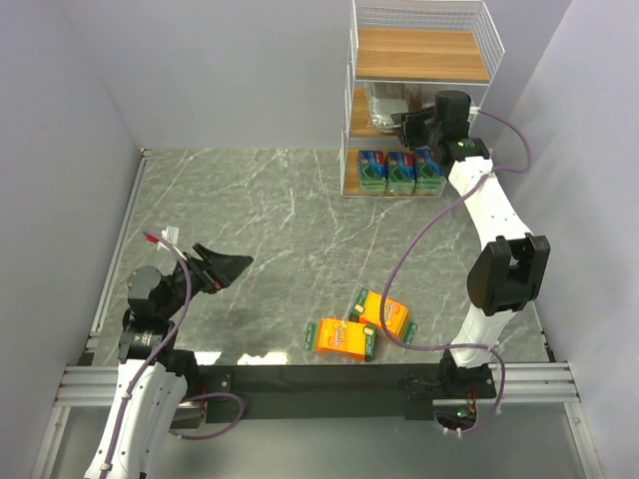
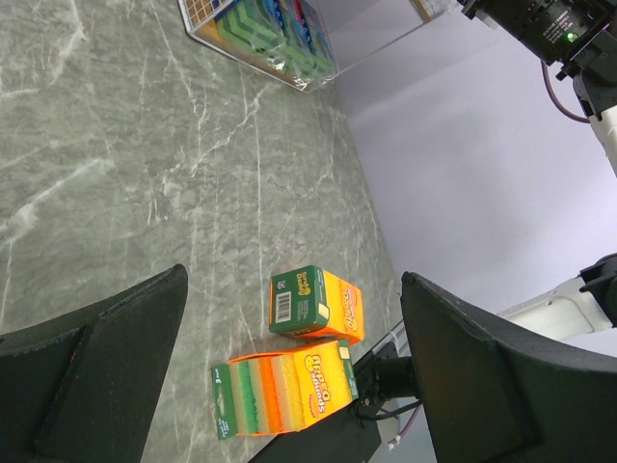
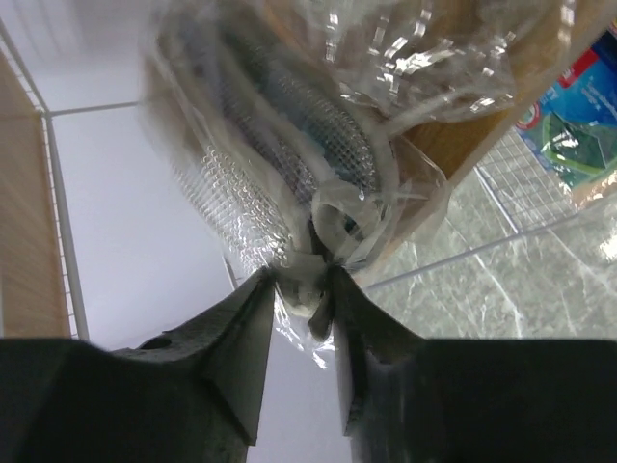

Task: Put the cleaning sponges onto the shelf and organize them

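Black right gripper (image 3: 304, 289) brackets the twisted tail of a clear-wrapped silvery-grey sponge pack (image 3: 289, 125), a slim hold suited to reaching the white wire-and-wood shelf (image 1: 419, 55) at its middle board. Its jaws are narrowly apart, and I cannot tell whether they grip. Left gripper (image 1: 228, 267) gapes wide, empty.

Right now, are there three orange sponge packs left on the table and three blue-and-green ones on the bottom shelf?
Not three orange: the top view shows only two orange packs left on the table. The three blue-and-green packs are indeed on the bottom tier of the shelf.
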`<state>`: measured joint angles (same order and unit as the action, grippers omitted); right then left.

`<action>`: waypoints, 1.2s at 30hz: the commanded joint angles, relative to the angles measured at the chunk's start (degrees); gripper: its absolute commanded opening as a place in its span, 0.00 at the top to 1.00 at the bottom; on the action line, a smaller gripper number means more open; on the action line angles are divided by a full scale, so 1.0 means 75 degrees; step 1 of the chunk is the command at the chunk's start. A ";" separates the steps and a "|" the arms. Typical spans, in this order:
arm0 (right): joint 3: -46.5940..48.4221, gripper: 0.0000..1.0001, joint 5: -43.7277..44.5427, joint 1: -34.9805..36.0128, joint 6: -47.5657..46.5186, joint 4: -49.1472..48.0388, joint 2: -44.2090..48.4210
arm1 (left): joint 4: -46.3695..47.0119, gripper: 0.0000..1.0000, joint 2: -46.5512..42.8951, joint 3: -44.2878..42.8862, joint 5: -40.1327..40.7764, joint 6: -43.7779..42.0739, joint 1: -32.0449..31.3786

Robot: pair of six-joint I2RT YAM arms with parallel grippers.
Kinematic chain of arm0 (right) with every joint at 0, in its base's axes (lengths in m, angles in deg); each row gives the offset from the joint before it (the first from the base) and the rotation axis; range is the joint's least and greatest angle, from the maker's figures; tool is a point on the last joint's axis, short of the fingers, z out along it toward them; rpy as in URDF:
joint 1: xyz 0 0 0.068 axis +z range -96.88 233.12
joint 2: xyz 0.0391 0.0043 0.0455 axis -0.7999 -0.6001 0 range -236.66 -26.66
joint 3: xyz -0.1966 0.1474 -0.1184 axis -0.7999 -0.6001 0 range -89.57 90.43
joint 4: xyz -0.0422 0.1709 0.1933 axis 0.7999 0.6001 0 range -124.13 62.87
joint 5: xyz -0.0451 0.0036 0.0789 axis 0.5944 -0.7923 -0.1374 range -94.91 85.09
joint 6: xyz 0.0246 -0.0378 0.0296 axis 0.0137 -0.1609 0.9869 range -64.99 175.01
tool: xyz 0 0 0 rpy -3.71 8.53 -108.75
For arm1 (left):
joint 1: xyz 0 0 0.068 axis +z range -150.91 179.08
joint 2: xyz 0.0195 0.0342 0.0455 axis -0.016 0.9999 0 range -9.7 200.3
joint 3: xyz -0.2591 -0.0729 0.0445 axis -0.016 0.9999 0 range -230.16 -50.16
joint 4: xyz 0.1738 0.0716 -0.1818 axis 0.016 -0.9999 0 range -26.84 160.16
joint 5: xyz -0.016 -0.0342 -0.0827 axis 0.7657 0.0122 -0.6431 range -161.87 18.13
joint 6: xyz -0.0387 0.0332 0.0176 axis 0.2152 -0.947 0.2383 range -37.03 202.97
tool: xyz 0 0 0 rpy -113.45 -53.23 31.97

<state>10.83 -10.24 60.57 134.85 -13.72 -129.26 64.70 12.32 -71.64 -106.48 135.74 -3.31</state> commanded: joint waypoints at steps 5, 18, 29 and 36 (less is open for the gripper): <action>0.0617 0.51 0.0136 0.0074 0.0008 -0.0529 -0.0206 | 0.0153 0.01 0.0017 -0.0219 0.0009 -0.0122 -0.0021; 0.0066 0.48 -0.0274 0.0086 -0.0144 -0.0998 0.0040 | 0.0176 0.00 -0.0041 -0.0137 0.0009 -0.0076 -0.0021; -0.1946 0.47 -0.0580 0.0098 -0.0776 -0.2061 0.1690 | 0.0223 0.01 -0.0030 -0.0113 0.0009 -0.0029 -0.0021; -0.3857 0.45 -0.0334 0.0121 -0.1807 -0.1753 0.3939 | 0.0387 0.01 0.0087 -0.0101 -0.0014 0.0018 -0.0021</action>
<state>-15.86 -13.95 60.89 127.26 -26.25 -107.32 64.97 12.67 -71.64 -106.48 135.81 -3.33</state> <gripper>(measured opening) 0.547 0.995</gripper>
